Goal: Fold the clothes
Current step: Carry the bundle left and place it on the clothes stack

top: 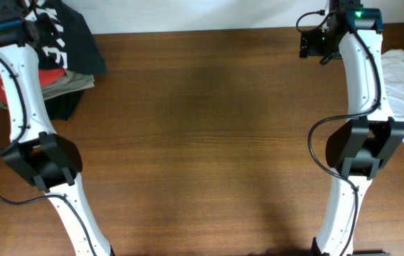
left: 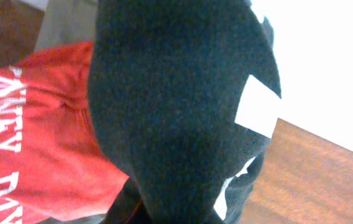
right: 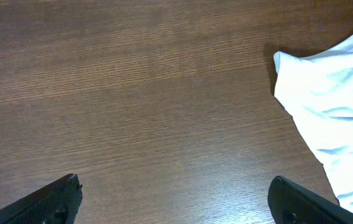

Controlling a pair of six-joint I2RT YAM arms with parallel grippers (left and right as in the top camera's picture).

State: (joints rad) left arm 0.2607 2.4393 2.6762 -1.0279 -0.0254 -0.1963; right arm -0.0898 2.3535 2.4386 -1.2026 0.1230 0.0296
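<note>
Covering my left end effector (top: 45, 32), the black NIKE T-shirt (left: 176, 112) hung from its closed fingers; my right end effector (right: 173, 183) hovered spread aside, presumably leaving tabletop (right: 133, 93) folding room.

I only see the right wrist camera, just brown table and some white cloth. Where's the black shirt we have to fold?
Observer: The black T-shirt hangs over a pile of clothes at the far left corner of the table.
Operator: Is the left gripper holding it?
Observer: Yes. The left gripper is closed on it, and the left wrist view shows only black fabric up close, no fingers.
Operator: What's under the black shirt?
Observer: A red shirt with white letters.
</note>
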